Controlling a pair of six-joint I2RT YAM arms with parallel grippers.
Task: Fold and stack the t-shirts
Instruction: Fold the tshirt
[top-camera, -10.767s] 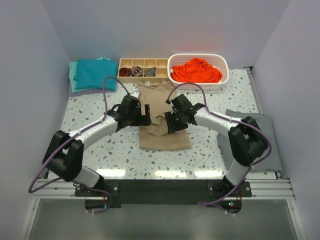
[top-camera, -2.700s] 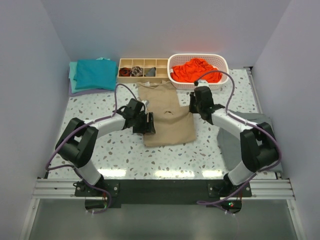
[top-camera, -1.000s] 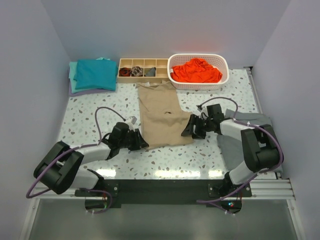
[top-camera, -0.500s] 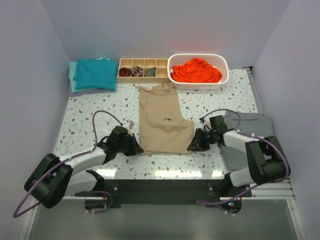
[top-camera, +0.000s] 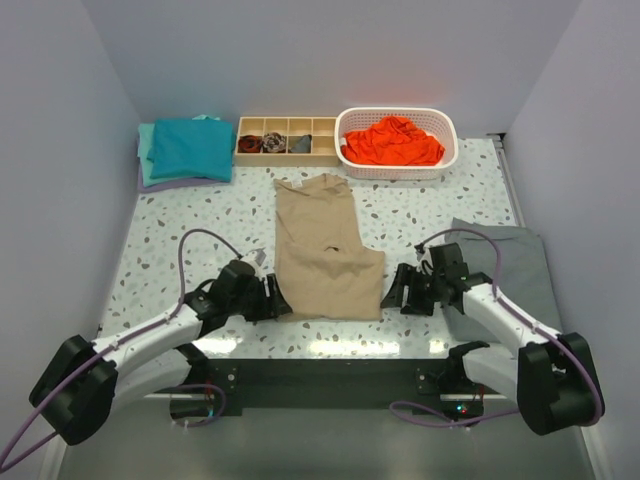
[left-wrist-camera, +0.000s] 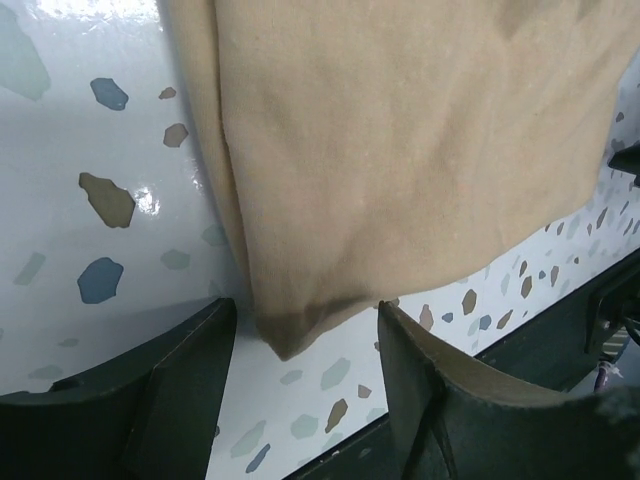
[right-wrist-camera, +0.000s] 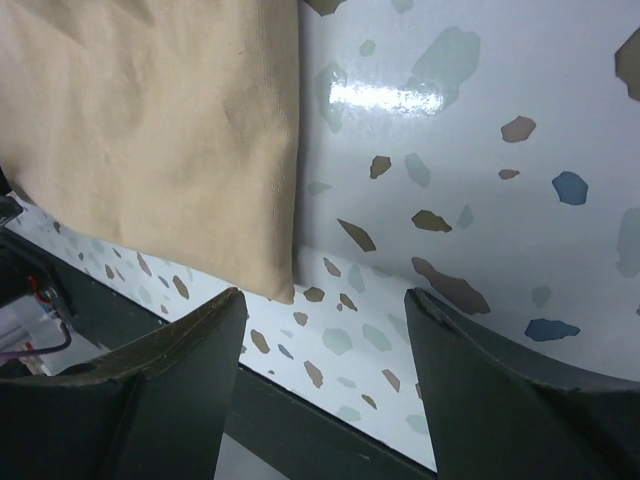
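Empty, jaws apart, left gripper (top-camera: 279, 299) and right gripper (top-camera: 391, 291) flank 2 near corners of the tan t-shirt (top-camera: 325, 250) on the table (top-camera: 190, 225); a shallow pinch could catch 1 layer, skewing the fold.

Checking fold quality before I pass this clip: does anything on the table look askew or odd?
The tan t-shirt lies as an uneven strip: its near part bulges right, wider than the far part, and a small dark spot shows mid-cloth, crease or hole unclear. Nothing looks spilled.
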